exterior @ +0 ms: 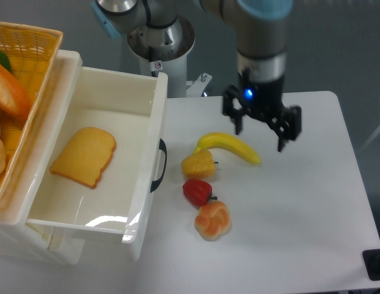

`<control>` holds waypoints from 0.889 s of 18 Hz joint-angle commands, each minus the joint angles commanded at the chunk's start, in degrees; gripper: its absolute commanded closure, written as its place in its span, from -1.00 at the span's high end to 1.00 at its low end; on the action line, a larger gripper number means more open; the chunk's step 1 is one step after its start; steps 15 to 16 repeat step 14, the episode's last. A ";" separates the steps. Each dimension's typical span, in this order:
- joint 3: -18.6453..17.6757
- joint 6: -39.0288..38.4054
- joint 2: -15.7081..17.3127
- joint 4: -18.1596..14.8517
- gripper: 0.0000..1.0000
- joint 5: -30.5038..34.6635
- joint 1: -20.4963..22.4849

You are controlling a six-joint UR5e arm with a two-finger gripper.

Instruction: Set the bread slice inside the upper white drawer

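Since the flat yellow-orange bread slice (pixel 84 157) lies inside the glossy white plastic upper drawer (pixel 147 184), placement looks done; the drawer stands open. On the white table (pixel 300 233), at three o'clock from the drawer, the gripper (pixel 260 130) hangs wide and empty above a yellow banana (pixel 230 147).

A: What's out on the counter (pixel 300 214)?
B: One banana (pixel 230 146), one yellow fruit (pixel 198 164), one red fruit (pixel 197 192), one swirled bun (pixel 212 221).
A: And in the white drawer (pixel 145 165)?
B: One bread slice (pixel 84 156). One woven basket (pixel 27 55) sits alongside.
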 joint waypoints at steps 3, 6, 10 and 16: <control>0.09 0.88 -4.13 1.66 1.00 -2.28 0.53; 0.70 3.96 -8.26 3.33 1.00 -4.12 0.70; 1.05 3.96 -11.61 6.24 1.00 -5.54 1.58; 2.54 3.87 -13.63 6.42 1.00 -5.36 1.58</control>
